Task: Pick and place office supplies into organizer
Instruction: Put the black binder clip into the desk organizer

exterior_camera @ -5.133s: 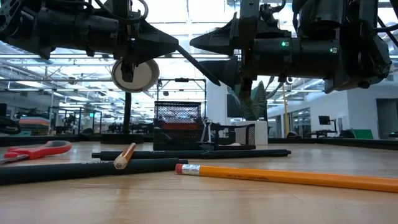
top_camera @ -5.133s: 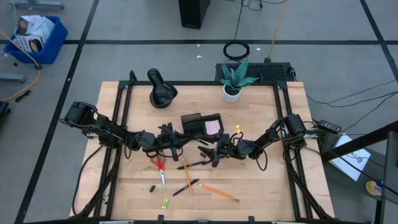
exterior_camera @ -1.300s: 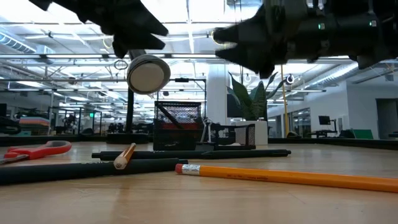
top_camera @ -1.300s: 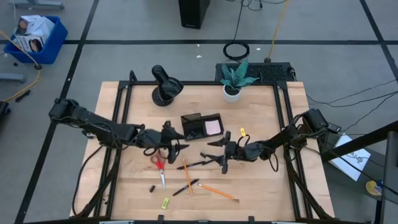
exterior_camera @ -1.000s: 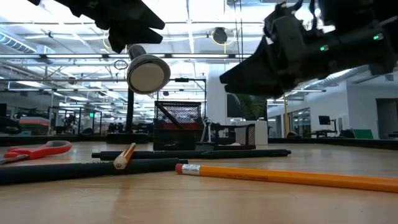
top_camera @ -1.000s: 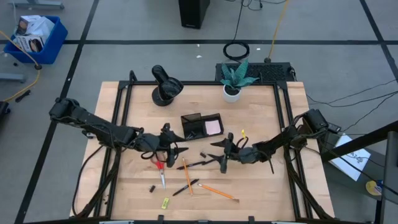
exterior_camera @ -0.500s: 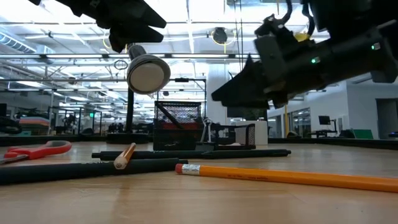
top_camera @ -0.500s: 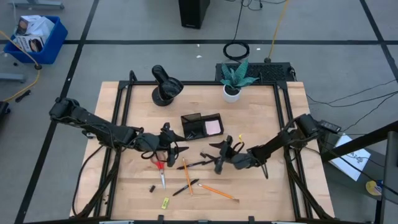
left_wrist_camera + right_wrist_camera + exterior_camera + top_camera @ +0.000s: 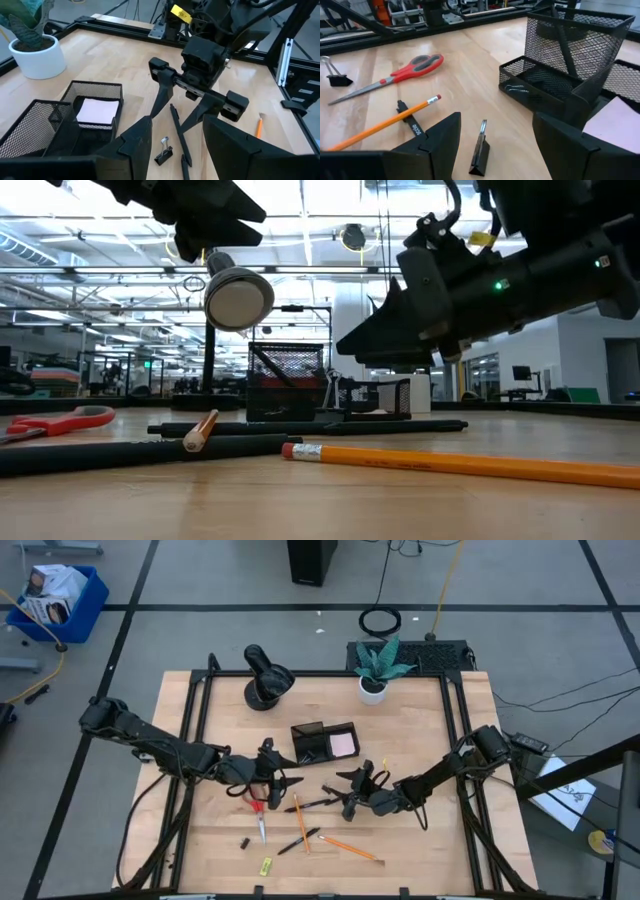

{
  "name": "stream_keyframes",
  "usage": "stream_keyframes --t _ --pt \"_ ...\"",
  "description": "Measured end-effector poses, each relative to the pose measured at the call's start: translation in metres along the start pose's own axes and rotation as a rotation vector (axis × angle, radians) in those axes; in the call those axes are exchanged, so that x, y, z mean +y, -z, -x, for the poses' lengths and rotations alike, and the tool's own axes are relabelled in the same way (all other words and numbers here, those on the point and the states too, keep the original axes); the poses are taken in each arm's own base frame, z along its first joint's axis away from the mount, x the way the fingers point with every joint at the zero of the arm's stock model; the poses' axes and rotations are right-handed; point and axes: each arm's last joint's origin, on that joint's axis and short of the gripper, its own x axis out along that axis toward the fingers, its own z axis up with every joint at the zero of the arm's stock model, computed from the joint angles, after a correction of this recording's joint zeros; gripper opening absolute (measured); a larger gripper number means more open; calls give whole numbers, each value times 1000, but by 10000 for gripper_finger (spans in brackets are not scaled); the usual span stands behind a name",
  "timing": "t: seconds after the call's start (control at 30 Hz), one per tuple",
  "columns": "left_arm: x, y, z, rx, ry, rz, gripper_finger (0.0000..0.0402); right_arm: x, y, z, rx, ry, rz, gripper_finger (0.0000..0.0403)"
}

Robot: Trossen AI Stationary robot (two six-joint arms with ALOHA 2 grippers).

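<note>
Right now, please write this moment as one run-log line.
left gripper: open, above scissors | right gripper: open, over pen | organizer: holds pink pad | held: nothing

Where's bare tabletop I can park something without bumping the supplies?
Free: the strip between the lamp-like object and the plant pot, and the right side past the right claw. Crowded: in front of the organizer, where scissors, pens and pencils lie under both claws.

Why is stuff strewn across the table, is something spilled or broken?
Nothing looks damaged. Scissors, pencils and pens lie loose on the wood, not yet in the mesh organizer, which holds a pink pad.
</note>
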Motion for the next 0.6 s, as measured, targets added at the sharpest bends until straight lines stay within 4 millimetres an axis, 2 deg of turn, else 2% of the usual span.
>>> stream_keyframes --t 0.27,0.47,0.6 --pt "0 0 0 -2 -1 -1 179 4 15 -11 20 9 -13 238" --pt "0 0 0 -2 -1 0 180 16 10 -20 3 2 17 238" --pt "0 0 0 -2 -1 0 180 14 12 -21 15 10 23 238"
